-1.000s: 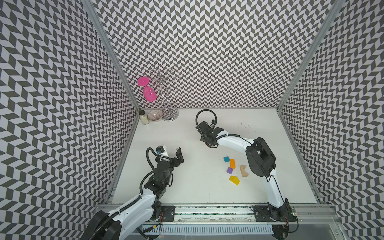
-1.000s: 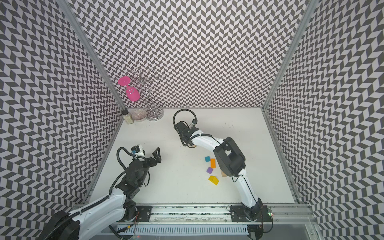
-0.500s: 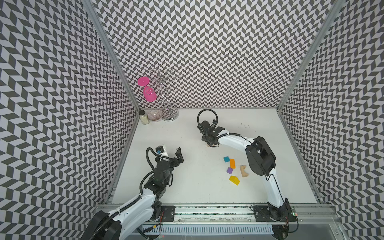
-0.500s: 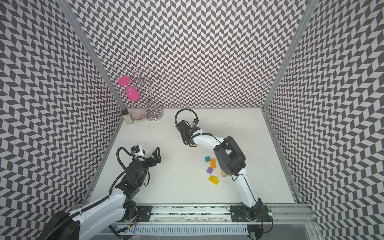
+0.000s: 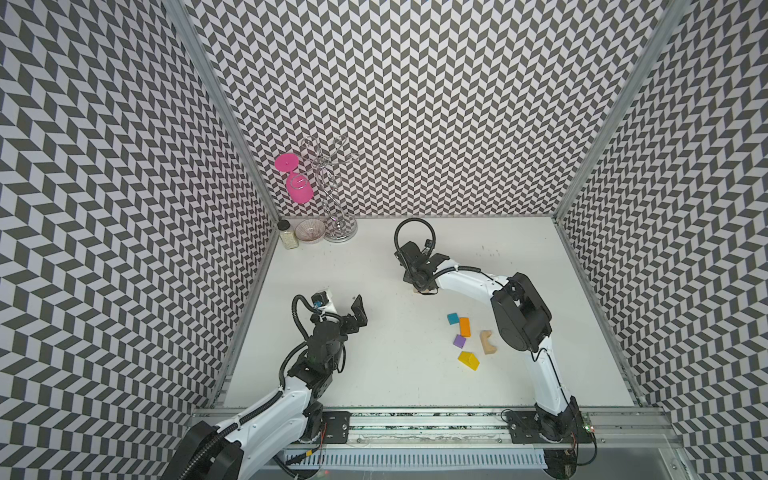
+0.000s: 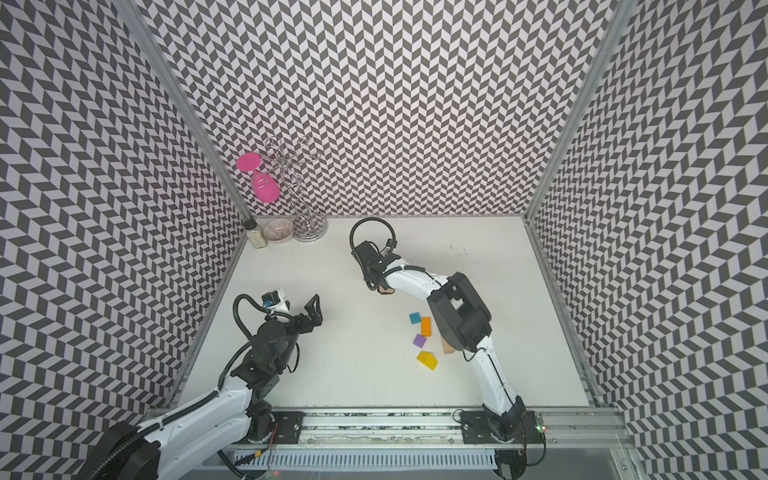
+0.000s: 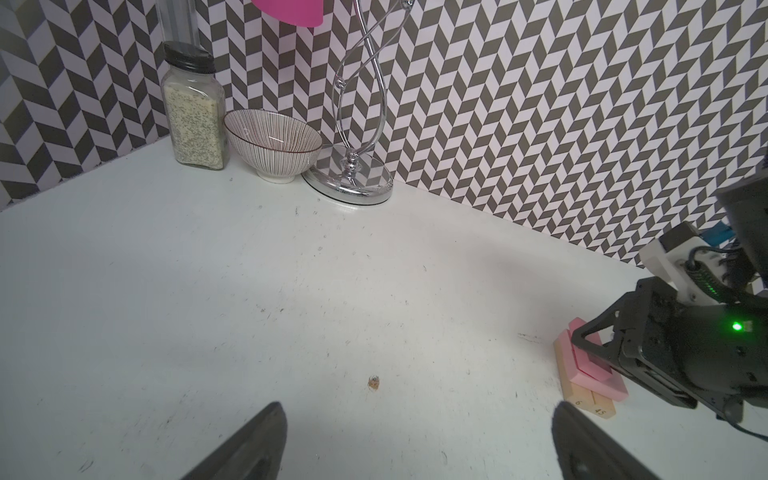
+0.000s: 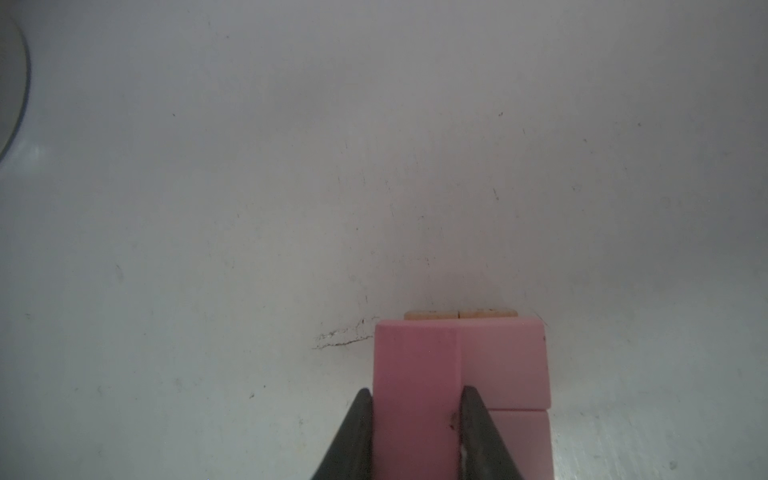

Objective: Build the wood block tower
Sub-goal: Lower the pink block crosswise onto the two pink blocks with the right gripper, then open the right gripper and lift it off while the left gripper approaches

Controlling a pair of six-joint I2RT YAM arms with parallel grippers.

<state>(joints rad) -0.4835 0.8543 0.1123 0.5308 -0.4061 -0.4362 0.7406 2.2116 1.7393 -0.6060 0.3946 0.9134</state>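
Observation:
The tower is low: two tan bars (image 7: 584, 401) lie side by side with two pink slabs on them. My right gripper (image 8: 417, 390) is shut on a third pink slab (image 8: 415, 357), which lies on top of the other two. The tan bars (image 8: 459, 314) peek out beyond them. In both top views the right wrist (image 5: 417, 274) hides this stack. Loose wood blocks lie nearer the front: a teal cube (image 5: 453, 318), an orange slab (image 5: 464, 327), a purple cube (image 5: 459, 341), a yellow roof piece (image 5: 468, 360) and a tan arch (image 5: 487, 342). My left gripper (image 7: 415, 407) stands open and empty at the left.
In the back left corner stand a chrome rack (image 5: 340, 230) with a pink goblet (image 5: 299, 189) hanging on it, a striped bowl (image 5: 309, 230) and a spice jar (image 5: 287, 235). The right arm's elbow (image 5: 521, 320) hangs beside the loose blocks.
The right wrist has shifted very slightly over the stack. The left arm and the loose blocks have not moved.

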